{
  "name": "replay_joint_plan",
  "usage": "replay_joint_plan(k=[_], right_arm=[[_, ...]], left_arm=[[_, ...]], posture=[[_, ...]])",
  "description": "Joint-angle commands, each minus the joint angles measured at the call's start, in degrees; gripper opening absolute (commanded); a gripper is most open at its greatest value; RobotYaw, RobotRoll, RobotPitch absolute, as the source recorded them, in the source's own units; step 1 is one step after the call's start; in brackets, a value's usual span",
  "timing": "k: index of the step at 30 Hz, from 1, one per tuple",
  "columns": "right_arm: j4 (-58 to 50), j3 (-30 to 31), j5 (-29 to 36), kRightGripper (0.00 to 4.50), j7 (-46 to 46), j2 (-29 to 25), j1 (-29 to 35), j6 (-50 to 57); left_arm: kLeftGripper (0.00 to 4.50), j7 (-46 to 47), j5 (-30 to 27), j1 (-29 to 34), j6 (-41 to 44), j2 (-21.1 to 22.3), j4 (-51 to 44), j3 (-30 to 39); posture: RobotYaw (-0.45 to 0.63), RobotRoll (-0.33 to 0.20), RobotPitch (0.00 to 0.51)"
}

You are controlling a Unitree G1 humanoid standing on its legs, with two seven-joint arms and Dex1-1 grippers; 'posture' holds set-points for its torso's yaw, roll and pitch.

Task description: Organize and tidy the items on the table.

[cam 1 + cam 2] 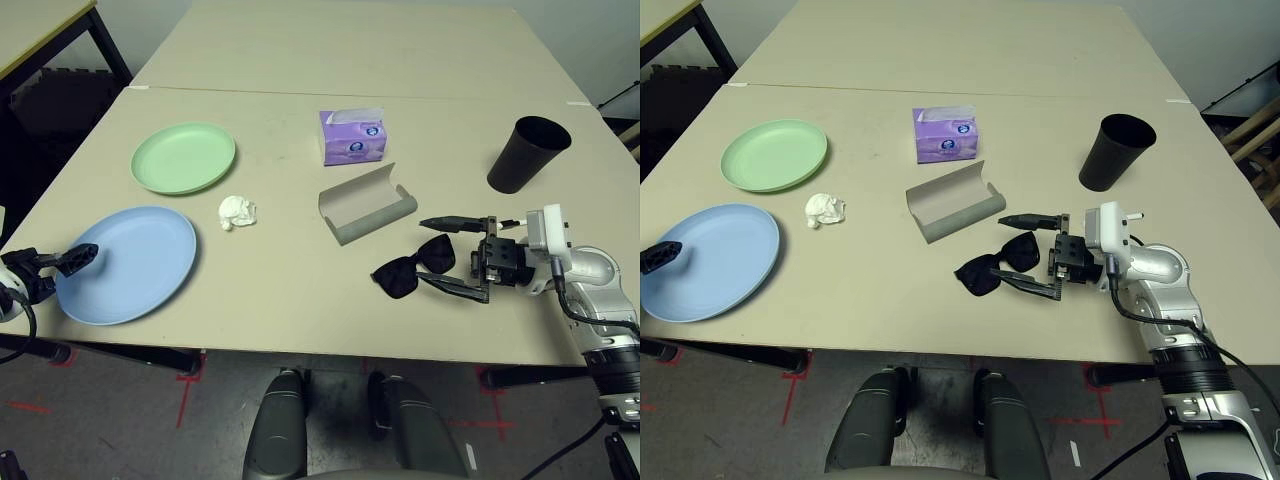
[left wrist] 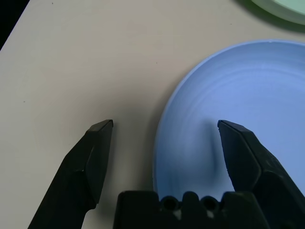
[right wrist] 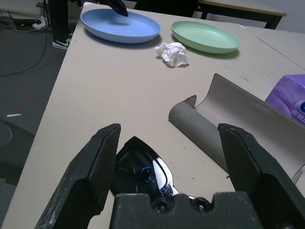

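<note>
Sunglasses (image 1: 413, 266) lie near our table's (image 1: 300, 300) front edge between the spread fingers of our empty right gripper (image 1: 462, 255), while our left gripper (image 2: 162, 138) straddles the blue plate's (image 1: 130, 262) rim, open.

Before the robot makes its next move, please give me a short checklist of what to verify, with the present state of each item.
1. Left gripper open, one finger each side of the light blue plate's rim: ok.
2. Right gripper open: ok.
3. Black sunglasses between the right fingers: ok, they lie there on the table, not gripped.
4. Grey glasses case lying open to receive the sunglasses: ok.
5. Pale green plate bare, free to stack: ok.
6. Crumpled tissue wad put away: not ok, loose on the table between plates and case.
</note>
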Motion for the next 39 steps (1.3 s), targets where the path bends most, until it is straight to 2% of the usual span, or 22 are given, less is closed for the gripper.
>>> replay_joint_plan(k=[1,9,10,11,22,31,34,39], right_arm=[[-1.11,0.62,-0.06,4.50,-0.38,-0.07,0.93,0.59],[-1.31,0.64,0.10,4.50,-1.16,-0.23,0.71,0.93],[-1.31,0.66,0.08,4.50,-1.16,-0.25,0.71,0.97],[-1.30,0.68,0.05,4.50,-1.19,-0.25,0.69,1.03],[-1.30,0.92,-0.23,4.50,-1.48,-0.33,0.71,1.13],[-1.43,0.89,-0.30,4.50,-1.68,-0.38,0.94,1.13],[-1.48,0.88,-0.26,4.50,-1.75,-0.36,1.07,1.19],[-1.35,1.17,-0.43,4.50,-1.75,-0.18,0.90,1.11]], left_arm=[[3.55,-1.20,1.88,2.26,-0.91,1.09,1.53,-1.96],[0.45,-1.27,1.37,2.45,-0.40,0.93,1.53,-1.04],[0.15,-1.24,1.32,2.22,-0.41,0.91,1.58,-0.90],[0.05,-1.27,1.21,1.94,-0.37,0.93,1.61,-0.80],[0.05,-2.14,0.48,-0.25,0.23,1.65,2.43,-0.75],[0.05,-3.38,-2.25,-0.12,3.76,2.44,2.19,2.64],[0.05,-3.00,-4.01,-2.10,5.30,2.55,0.69,3.92],[0.05,-1.97,-4.10,-8.69,5.48,2.69,-0.03,1.41]], posture=[[0.21,0.000,0.160],[0.21,0.000,0.161],[0.21,0.000,0.161],[0.21,0.000,0.160],[0.21,0.000,0.161],[0.20,0.000,0.161],[0.21,0.000,0.161],[0.21,0.000,0.163]])
